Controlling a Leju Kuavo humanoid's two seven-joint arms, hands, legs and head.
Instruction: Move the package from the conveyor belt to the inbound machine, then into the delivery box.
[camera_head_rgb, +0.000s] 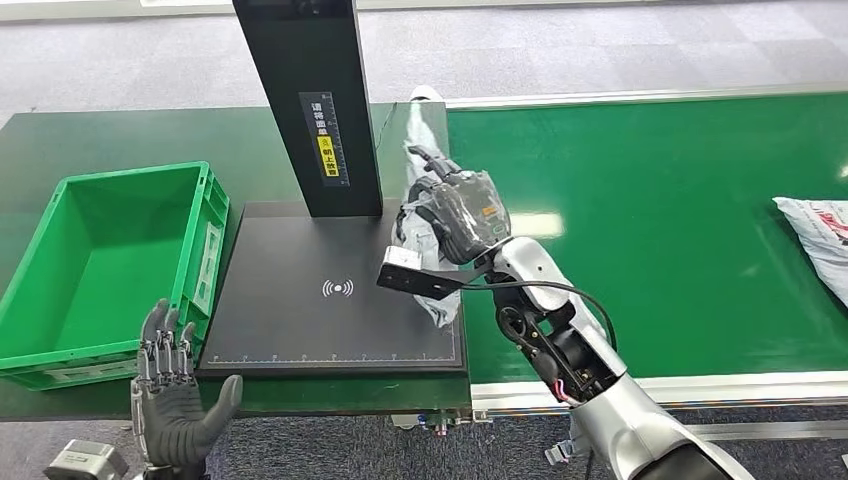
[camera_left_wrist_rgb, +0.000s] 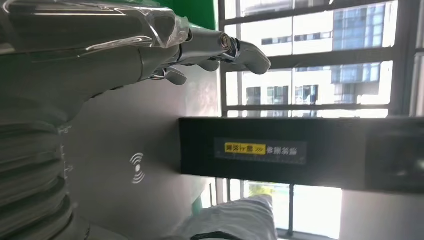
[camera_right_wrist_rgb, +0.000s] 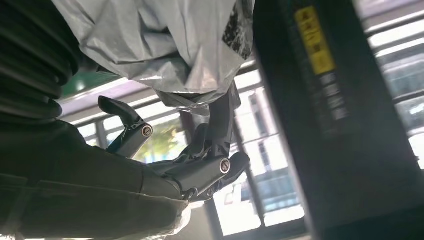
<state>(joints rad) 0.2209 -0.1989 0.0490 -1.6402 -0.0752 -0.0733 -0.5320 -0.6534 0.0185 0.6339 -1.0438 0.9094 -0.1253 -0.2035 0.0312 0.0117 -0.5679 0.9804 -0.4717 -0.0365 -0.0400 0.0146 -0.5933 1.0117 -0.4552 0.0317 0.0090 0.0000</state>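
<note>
A grey plastic package (camera_head_rgb: 424, 160) hangs at the right edge of the inbound machine's black platform (camera_head_rgb: 300, 300), partly over the green conveyor belt (camera_head_rgb: 660, 230). My right hand (camera_head_rgb: 462, 212) grips it from the belt side. In the right wrist view the dark fingers (camera_right_wrist_rgb: 215, 145) pinch the crumpled bag (camera_right_wrist_rgb: 165, 45) beside the machine's black column (camera_right_wrist_rgb: 340, 100). My left hand (camera_head_rgb: 170, 390) is open, fingers spread, in front of the platform's near left corner and holds nothing. The left wrist view has that hand (camera_left_wrist_rgb: 125, 50) above the platform (camera_left_wrist_rgb: 125, 150), with the package's end (camera_left_wrist_rgb: 240, 220) beyond.
A green delivery box (camera_head_rgb: 205, 215) stands left of the platform. The black column (camera_head_rgb: 305, 100) rises from the platform's back edge. A second white package (camera_head_rgb: 820, 240) lies on the belt at the far right. The belt's metal rail (camera_head_rgb: 700, 385) runs along the near side.
</note>
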